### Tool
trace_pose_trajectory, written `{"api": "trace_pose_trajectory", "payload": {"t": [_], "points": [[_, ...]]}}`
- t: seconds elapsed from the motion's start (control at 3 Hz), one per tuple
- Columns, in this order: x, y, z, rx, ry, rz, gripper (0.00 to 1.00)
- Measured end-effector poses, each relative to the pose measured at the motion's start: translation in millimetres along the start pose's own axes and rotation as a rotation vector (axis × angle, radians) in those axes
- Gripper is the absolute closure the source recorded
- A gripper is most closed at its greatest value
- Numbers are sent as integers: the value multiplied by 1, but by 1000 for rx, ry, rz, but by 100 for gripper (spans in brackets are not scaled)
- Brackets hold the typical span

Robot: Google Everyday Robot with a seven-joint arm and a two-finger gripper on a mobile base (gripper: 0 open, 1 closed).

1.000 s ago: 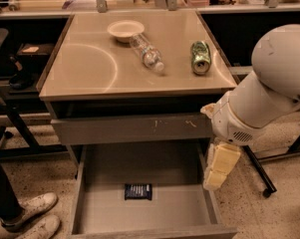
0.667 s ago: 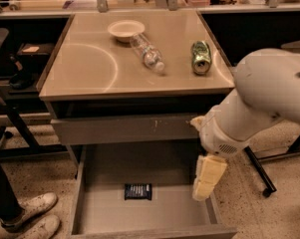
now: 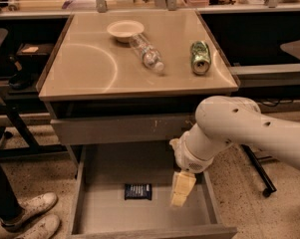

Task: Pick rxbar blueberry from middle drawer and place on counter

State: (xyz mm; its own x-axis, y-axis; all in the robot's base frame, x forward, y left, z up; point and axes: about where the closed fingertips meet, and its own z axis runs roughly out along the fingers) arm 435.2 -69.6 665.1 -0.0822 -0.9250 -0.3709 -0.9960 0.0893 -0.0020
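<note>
The rxbar blueberry (image 3: 138, 191) lies flat on the grey floor of the open middle drawer (image 3: 99, 214), a little left of its centre. My gripper (image 3: 182, 189) hangs over the drawer, just right of the bar and apart from it, with its pale fingers pointing down. It holds nothing that I can see. The beige counter (image 3: 84, 66) tops the grey cabinet above the drawer.
On the counter lie a white bowl (image 3: 125, 30), a clear plastic bottle (image 3: 146, 53) on its side and a green can (image 3: 200, 57). A person's white shoes (image 3: 30, 215) stand at the lower left. A dark stand leg (image 3: 259, 171) is at the right.
My arm has swung left and down, carrying the gripper from the drawer's right wall to over its floor, closer to the bar. The bar has not moved.
</note>
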Motion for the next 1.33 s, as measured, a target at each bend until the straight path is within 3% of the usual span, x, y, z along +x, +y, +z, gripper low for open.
{"api": "trace_pose_trajectory", "payload": {"t": [0.33, 0.67, 1.0, 1.33], "points": [[0, 0, 0, 0, 0, 0, 0], [-4, 3, 23, -29, -32, 6, 0], [-14, -2, 70, -58, -72, 18, 0], [-26, -23, 148, -44, -114, 57, 0]]}}
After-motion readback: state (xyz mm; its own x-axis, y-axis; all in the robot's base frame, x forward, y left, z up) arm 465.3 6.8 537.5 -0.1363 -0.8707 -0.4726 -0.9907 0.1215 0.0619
